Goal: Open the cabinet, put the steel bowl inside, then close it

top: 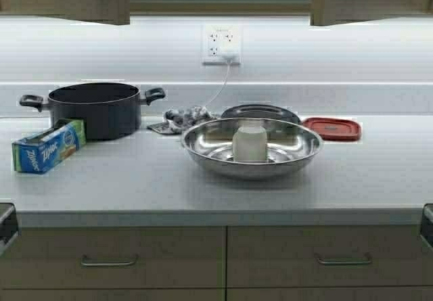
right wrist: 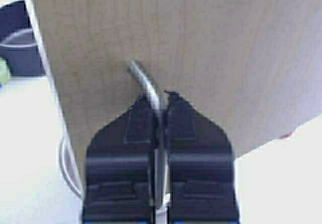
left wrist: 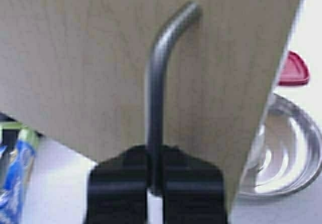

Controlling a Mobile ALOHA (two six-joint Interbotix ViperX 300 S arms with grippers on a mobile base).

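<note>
The steel bowl (top: 203, 142) sits on the counter at centre with a white cup (top: 250, 143) standing in it. The cabinet's two tan doors hang at the top edge, left door (top: 64, 0) and right door (top: 369, 0), both swung outwards. My left gripper (left wrist: 156, 168) is shut on the left door's silver bar handle (left wrist: 155, 83); the bowl (left wrist: 292, 153) shows below the door. My right gripper (right wrist: 160, 113) is shut on the right door's handle (right wrist: 146, 80). The lower part of the cabinet's interior is in view.
A black two-handled pot (top: 95, 108) and a Ziploc box (top: 47, 145) stand at the left. A grey cloth (top: 179, 120), a dark plate (top: 260, 111) and a red lid (top: 331, 128) lie behind the bowl. Drawer fronts (top: 111, 257) run below the counter edge.
</note>
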